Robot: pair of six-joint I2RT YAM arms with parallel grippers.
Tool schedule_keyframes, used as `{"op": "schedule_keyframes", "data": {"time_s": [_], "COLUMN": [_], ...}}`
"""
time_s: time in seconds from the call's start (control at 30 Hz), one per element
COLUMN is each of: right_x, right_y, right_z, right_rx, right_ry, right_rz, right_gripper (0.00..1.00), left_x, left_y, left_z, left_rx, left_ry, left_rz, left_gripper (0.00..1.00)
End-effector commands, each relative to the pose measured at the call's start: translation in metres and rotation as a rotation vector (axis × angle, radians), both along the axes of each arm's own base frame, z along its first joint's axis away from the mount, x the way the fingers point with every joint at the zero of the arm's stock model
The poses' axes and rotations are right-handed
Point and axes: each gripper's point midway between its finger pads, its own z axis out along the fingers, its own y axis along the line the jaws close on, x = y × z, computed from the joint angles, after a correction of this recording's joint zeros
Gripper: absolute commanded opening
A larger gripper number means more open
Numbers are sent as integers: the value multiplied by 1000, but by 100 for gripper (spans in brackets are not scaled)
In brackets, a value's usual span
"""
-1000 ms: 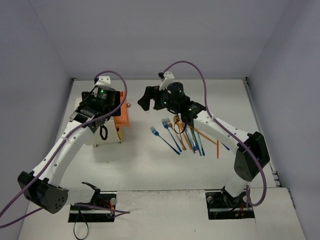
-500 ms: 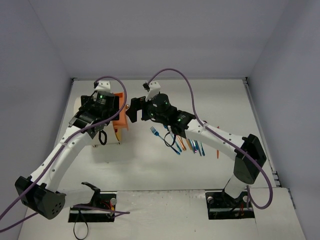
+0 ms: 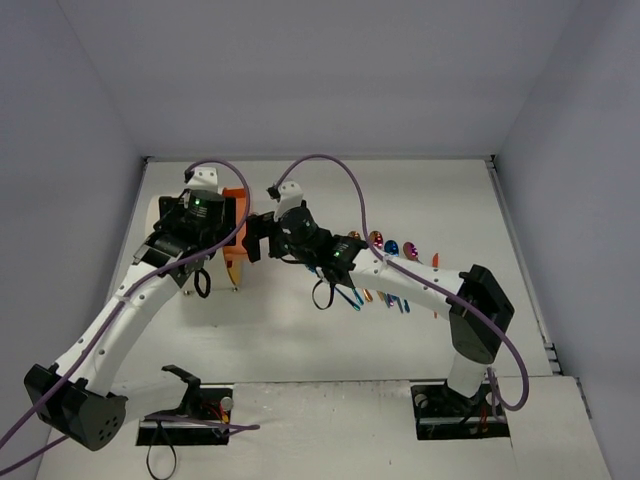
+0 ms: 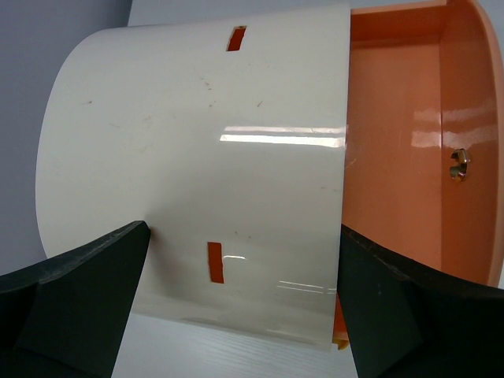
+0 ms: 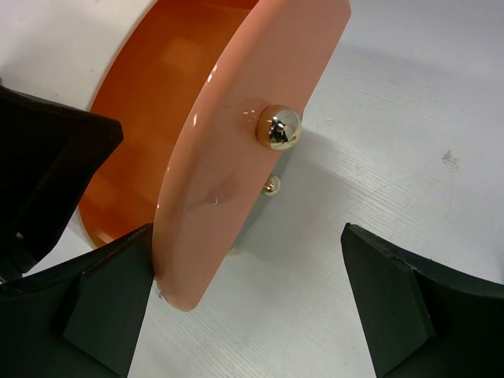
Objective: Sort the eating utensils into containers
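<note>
Since nothing can be sorted until a compartment stands open, the overhead view shows both arms gathered at the cream cabinet (image 3: 157, 212) on the left of the table (image 3: 300, 340). The left gripper (image 3: 195, 225) sits over the drum, apparently to steady it. The right gripper (image 3: 255, 238) reaches across to the orange drawer (image 3: 236, 215) jutting from the cabinet's right side. The eating utensils (image 3: 392, 247) lie in a loose row on the table to the right, well apart from the cabinet and partly hidden under the right forearm; none is held. Room to move lies on the near side.

From the left wrist, the fingers (image 4: 79, 307) spread wide astride the drum, with the pulled-out drawer to their right. Whether they press on the wall cannot be told.

From the right wrist, the jaws stand wide open and empty. The drawer's rounded front (image 5: 228, 181) and its brass knob (image 5: 279, 127) lie ahead between them, untouched. The front's lower edge is just beside the left finger, so taking the knob probably calls for centring first; the right side offers open table.
</note>
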Motion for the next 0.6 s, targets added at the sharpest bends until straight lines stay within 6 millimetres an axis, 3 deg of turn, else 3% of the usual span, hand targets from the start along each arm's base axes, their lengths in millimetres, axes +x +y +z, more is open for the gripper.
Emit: {"op": "schedule_keyframes", "data": {"time_s": [0.0, 0.27, 0.57], "right_x": [16, 16, 8], "right_y": [-2, -36, -46], "right_z": [48, 57, 60], "right_rx": [95, 104, 111], "right_ry": [-90, -111, -113], "right_rz": [-97, -219, -254], "right_gripper": [94, 92, 91], "left_x": [-3, -8, -7], "left_y": [10, 14, 16], "left_z": [11, 6, 6], "left_rx": [-7, -6, 0], "left_ry": [-47, -43, -45], "left_rz": [27, 36, 41], "left_gripper": [93, 93, 93]}}
